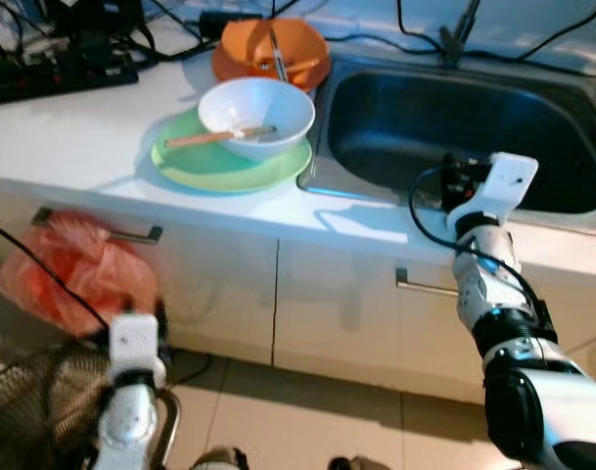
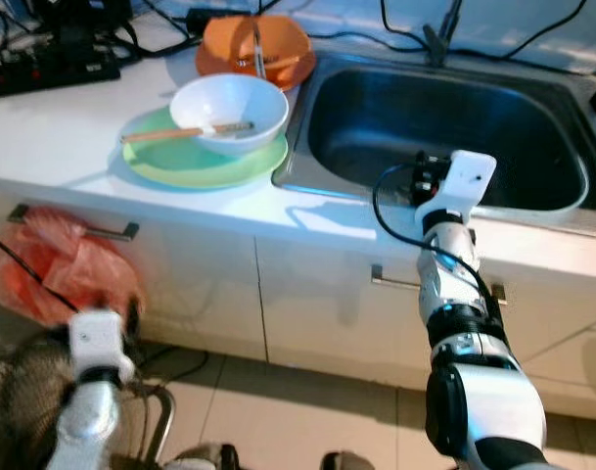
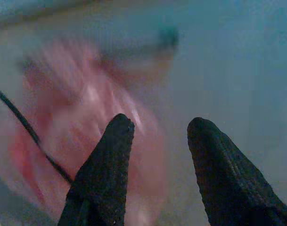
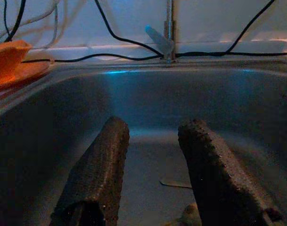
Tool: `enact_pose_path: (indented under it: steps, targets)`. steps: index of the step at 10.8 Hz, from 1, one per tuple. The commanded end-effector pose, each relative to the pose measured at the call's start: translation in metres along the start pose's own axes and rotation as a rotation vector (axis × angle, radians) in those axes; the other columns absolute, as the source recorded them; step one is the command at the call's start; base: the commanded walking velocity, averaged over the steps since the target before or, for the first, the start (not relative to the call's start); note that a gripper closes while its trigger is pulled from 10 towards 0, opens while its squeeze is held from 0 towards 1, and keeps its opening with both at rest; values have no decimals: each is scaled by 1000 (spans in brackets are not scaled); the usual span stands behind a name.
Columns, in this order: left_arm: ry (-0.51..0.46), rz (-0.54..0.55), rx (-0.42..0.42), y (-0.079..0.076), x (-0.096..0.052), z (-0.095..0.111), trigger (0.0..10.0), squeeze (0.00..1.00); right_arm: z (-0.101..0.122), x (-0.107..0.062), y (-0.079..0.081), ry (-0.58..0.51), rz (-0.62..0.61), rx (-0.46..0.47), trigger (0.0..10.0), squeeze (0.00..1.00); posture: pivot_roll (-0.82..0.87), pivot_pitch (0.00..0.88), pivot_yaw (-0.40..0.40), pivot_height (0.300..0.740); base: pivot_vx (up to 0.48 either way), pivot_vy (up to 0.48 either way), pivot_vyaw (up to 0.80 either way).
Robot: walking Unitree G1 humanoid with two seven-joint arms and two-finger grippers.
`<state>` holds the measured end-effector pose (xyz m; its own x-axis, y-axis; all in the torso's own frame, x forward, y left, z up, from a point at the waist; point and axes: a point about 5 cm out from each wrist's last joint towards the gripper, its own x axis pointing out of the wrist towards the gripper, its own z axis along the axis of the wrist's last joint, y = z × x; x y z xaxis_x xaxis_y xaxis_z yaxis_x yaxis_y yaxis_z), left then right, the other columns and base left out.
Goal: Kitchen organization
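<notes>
A white bowl (image 1: 258, 113) with chopsticks (image 1: 217, 136) across it sits on a green plate (image 1: 214, 164) on the white counter. Behind it, an orange bowl (image 1: 274, 44) holding chopsticks rests on an orange plate (image 1: 241, 70). To the right lies the steel sink (image 1: 395, 186); a small scrap lies on the sink floor (image 4: 175, 183). My right gripper (image 4: 155, 129) reaches over the sink's front rim, open with nothing between its fingers; its wrist (image 1: 498, 184) shows above the rim. My left gripper (image 3: 159, 123) hangs low before the cabinet, open and empty, facing a red plastic bag (image 3: 82, 132).
The red bag (image 1: 77, 269) hangs from a drawer handle (image 1: 97, 228). A wire-mesh object (image 1: 28, 406) stands on the floor at lower left. A power strip (image 1: 53, 73) and cables lie at the counter's back. A faucet (image 4: 169, 33) rises behind the sink.
</notes>
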<state>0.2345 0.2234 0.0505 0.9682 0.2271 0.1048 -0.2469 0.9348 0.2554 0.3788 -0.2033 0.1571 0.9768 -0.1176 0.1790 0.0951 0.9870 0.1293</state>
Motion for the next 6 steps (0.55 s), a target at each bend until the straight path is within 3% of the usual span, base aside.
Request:
enact_pose_path:
  steps: [1, 3, 6]
  targets:
    - [-78, 23, 24, 4, 4, 22, 10000, 0, -11, -4, -1, 64, 9, -2, 10000, 0, 140, 140, -52, 740, 0, 0, 0]
    - [-231, 23, 64, 1, 16, 67, 10000, 0, -11, -2, -1, 70, 13, -5, 10000, 0, 142, 144, -61, 740, 0, 0, 0]
    - [-342, -11, 55, -7, 25, 112, 10000, 0, -10, -2, -3, 66, 13, -5, 10000, 0, 139, 142, -64, 740, 0, 0, 0]
